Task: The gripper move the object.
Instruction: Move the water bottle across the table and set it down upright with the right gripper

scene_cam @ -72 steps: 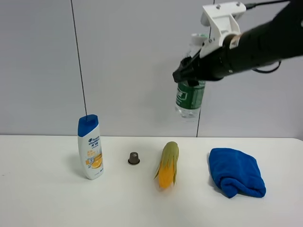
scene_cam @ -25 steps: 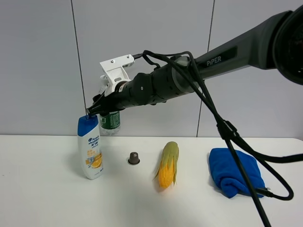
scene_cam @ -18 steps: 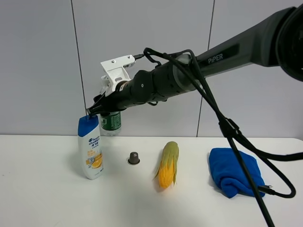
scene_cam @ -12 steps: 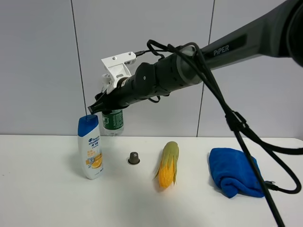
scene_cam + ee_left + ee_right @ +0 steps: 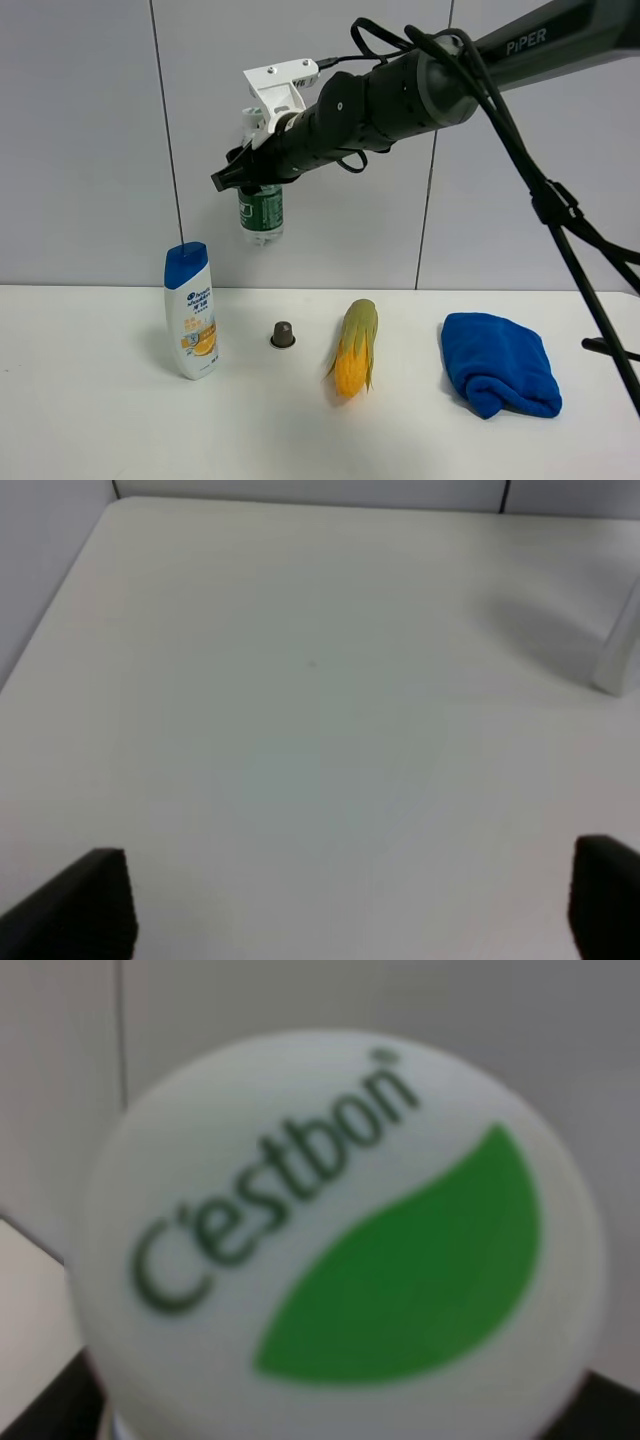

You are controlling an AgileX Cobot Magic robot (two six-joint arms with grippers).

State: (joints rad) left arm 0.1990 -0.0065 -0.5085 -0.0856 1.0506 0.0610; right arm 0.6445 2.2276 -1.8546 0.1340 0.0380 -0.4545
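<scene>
The right hand (image 5: 240, 178) clasps the water bottle (image 5: 261, 212) by its neck, high above the desk (image 5: 100, 420); the left hand (image 5: 340, 900) is spread wide.

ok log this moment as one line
right jaws: shut on clear plastic water bottle with green label | bottle: upright, airborne above white table | left jaws: open, empty

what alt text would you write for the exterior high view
A black robot arm's gripper holds a clear water bottle high above a white table. Below, left to right: a standing shampoo bottle, a small brown capsule, a corn cob and a folded blue cloth.
</scene>
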